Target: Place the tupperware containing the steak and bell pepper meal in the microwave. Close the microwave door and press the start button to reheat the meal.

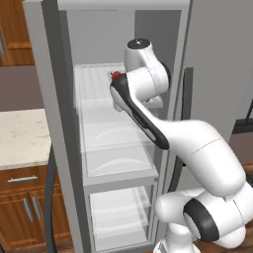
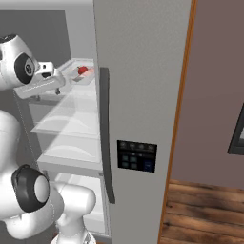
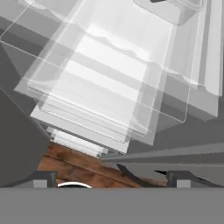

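Note:
The clear tupperware [image 2: 80,74] rests on the upper shelf inside an open fridge, and the red round piece [image 2: 83,70] and a pinkish slab lie in it. From the left base view only the red piece [image 1: 115,75] peeks out past my arm. My hand reaches into the fridge just left of the tupperware and a little nearer than it. The gripper [image 3: 111,177] is open, its two fingertips [image 3: 43,177] far apart with nothing between them, and it points down over the clear drawers. The microwave and its door are out of view.
The fridge's left door [image 1: 49,128] stands open beside my arm. Its right door [image 2: 138,86] is shut, with a dark handle [image 2: 106,138] and a control panel [image 2: 137,156]. Clear shelves and drawers [image 1: 118,148] sit below my hand. A stone counter [image 1: 20,133] lies to the left.

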